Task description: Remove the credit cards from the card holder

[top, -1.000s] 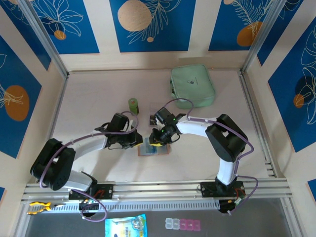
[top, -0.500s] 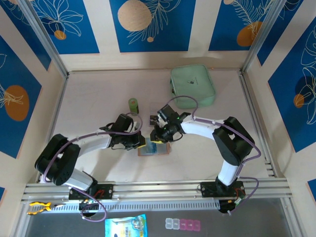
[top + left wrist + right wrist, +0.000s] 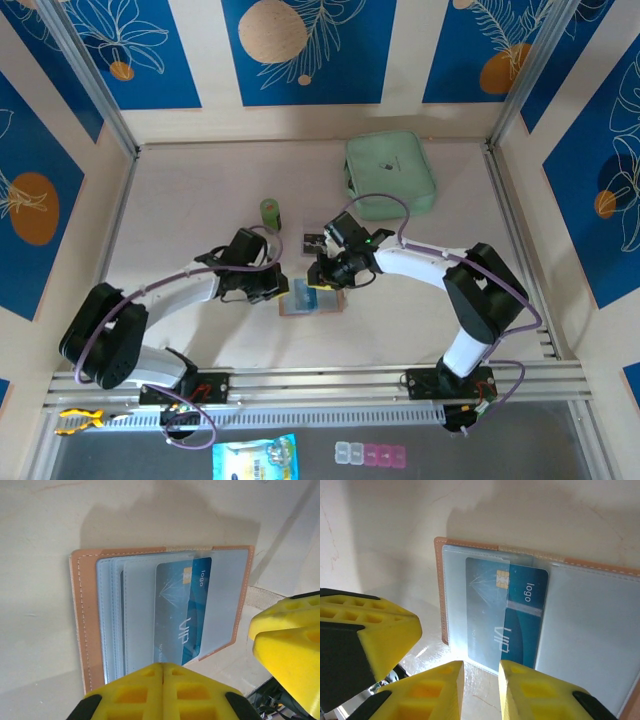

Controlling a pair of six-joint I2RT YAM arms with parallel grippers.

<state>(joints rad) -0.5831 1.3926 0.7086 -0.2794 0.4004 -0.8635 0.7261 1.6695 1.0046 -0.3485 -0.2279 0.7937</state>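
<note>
The tan-pink card holder [image 3: 80, 620] lies open on the table, its grey-clear pockets facing up. A bright blue credit card [image 3: 185, 610] sticks partway out of one pocket, with "VIP" and "logo" printed on it. My left gripper [image 3: 162, 672] is shut, its yellow tips over the holder's near edge, and nothing shows between them. My right gripper [image 3: 481, 672] is open by a narrow gap just off the blue card's [image 3: 512, 620] edge, holding nothing. In the top view both grippers, left [image 3: 275, 287] and right [image 3: 322, 275], meet over the holder [image 3: 312, 303].
A mint-green zip pouch [image 3: 390, 175] lies at the back right. A green cylinder [image 3: 270, 212] stands behind the left gripper. A small flat dark-printed item [image 3: 311, 240] lies just behind the right gripper. Walls enclose the table on three sides.
Both arms shifted slightly around the holder, and the right arm's elbow swung to the right. The holder and the blue card stayed where they were.
</note>
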